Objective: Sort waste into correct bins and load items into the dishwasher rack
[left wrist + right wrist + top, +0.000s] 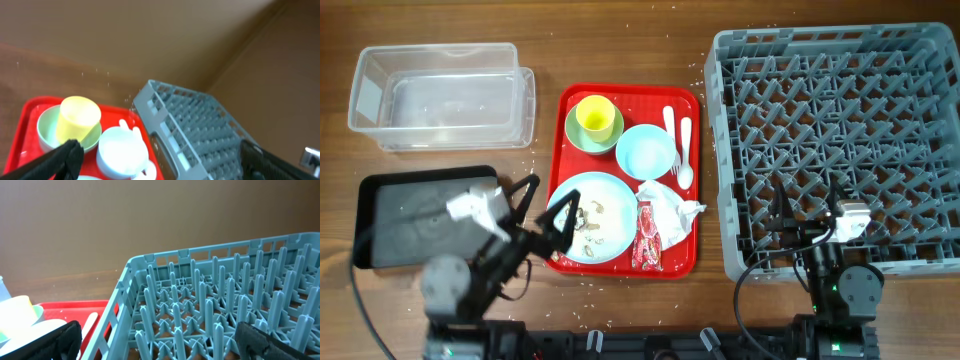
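The left gripper (544, 205) is held with fingers spread apart at the near left edge of the red tray (692, 100), beside the blue plate (605, 190) strewn with food scraps (590, 222). The right gripper (807, 212), fingers also parted, is held over the near side of the grey rack (840, 60).

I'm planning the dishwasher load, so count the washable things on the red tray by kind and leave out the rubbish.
Cups: 1, the yellow cup
Bowls: 2, the pale green bowl and the light blue bowl
Plates: 1, the light blue plate
Cutlery: 2, the white spoon and the white fork
Total: 6
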`<state>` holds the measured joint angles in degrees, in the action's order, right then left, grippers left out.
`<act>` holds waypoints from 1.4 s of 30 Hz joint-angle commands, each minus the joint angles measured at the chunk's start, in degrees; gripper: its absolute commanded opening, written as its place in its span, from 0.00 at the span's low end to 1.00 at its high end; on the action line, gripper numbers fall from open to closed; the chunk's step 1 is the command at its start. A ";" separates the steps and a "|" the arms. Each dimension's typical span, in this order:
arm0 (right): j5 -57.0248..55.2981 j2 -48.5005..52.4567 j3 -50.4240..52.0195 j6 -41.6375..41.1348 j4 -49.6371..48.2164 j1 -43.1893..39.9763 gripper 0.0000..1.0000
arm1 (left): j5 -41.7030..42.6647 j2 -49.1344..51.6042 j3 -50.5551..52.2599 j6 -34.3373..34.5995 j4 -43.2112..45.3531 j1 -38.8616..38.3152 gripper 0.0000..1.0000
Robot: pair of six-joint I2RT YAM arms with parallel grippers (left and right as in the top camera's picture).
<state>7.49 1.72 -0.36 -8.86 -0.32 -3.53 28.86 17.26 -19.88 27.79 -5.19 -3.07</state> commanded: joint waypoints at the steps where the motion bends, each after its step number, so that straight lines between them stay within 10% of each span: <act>1: 0.31 -0.04 0.07 0.83 -0.24 -0.22 1.00 | -3.58 22.16 -22.95 -11.98 -16.48 -0.20 1.00; 5: 0.31 -0.04 0.07 0.81 -0.24 -0.22 1.00 | -3.63 49.29 -53.99 -14.53 -43.93 -1.16 1.00; 9: 0.31 -0.04 0.07 0.83 -0.24 -0.22 1.00 | -13.77 65.79 -65.68 -14.95 -48.76 -7.17 1.00; 13: 0.28 -0.04 0.07 0.83 -0.24 -0.22 1.00 | -30.18 74.36 -66.34 -12.17 -48.17 -11.69 1.00; 18: 0.31 -0.04 0.07 0.81 -0.24 -0.22 1.00 | -23.54 83.01 -66.31 -12.11 -42.95 -11.82 0.99; 21: 0.31 -0.04 0.07 0.83 -0.24 -0.22 1.00 | -25.97 87.36 -66.31 -11.56 -39.87 -11.82 0.46; 24: 0.31 -0.04 0.07 0.85 -0.24 -0.22 1.00 | -27.89 91.45 -66.31 -7.43 -37.64 -11.82 0.36; 34: 0.28 -0.04 0.07 0.81 -0.24 -0.22 1.00 | -31.30 95.36 -66.27 -4.57 -38.12 -11.82 0.25; 42: 0.31 -0.04 0.07 0.83 -0.24 -0.22 1.00 | -31.30 94.47 -66.29 -4.59 -38.10 -11.82 0.35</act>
<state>7.49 1.98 -0.36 -8.84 -0.36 -3.55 -2.28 111.81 -85.17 23.07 -43.27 -14.72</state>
